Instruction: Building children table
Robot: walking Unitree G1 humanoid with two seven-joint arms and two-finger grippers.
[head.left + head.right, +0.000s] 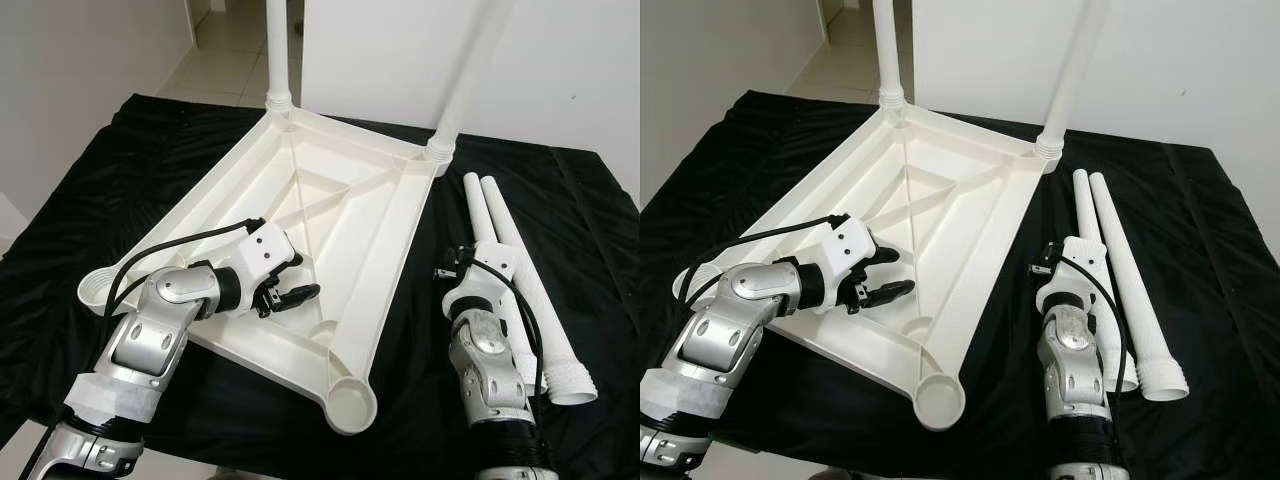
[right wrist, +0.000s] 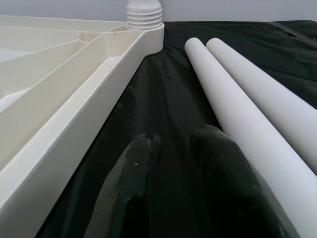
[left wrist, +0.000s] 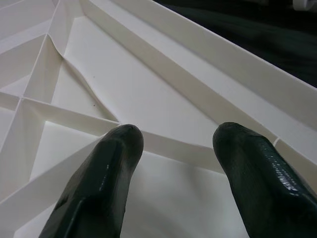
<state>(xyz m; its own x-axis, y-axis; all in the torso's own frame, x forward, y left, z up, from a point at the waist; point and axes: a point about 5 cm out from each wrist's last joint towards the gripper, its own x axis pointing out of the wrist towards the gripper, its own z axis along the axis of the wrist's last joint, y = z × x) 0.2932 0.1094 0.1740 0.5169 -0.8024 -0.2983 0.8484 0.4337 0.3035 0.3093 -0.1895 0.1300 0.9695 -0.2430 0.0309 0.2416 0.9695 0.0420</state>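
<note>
**Q:** Left gripper, where is it and how do its fingers stand?

**A:** It hovers over the near half of the upturned white tabletop, pointing across the ribbed underside. Its two glossy black fingers are spread apart with nothing between them.

**Q:** And the right gripper?

**A:** It sits low over the black cloth, in the strip between the tabletop's right edge and the two loose legs. Its fingers lie nearly together with a thin gap and hold nothing.

**Q:** What does the table look like?

**A:** Smooth matte white plastic, a rectangle lying upside down on the cloth. Raised ribs cross the underside in diagonals. Two round legs stand upright in the far corner sockets, each with a ridged collar at its base. The near corner socket is a round open cup.

**Q:** And the loose legs?

**A:** Two plain white tubes lie side by side, touching, just right of the tabletop, threaded ends toward the robot.

**Q:** How much room is there?

**A:** Dark cloth shows on all sides of the tabletop, with a wider stretch to the right.
</note>
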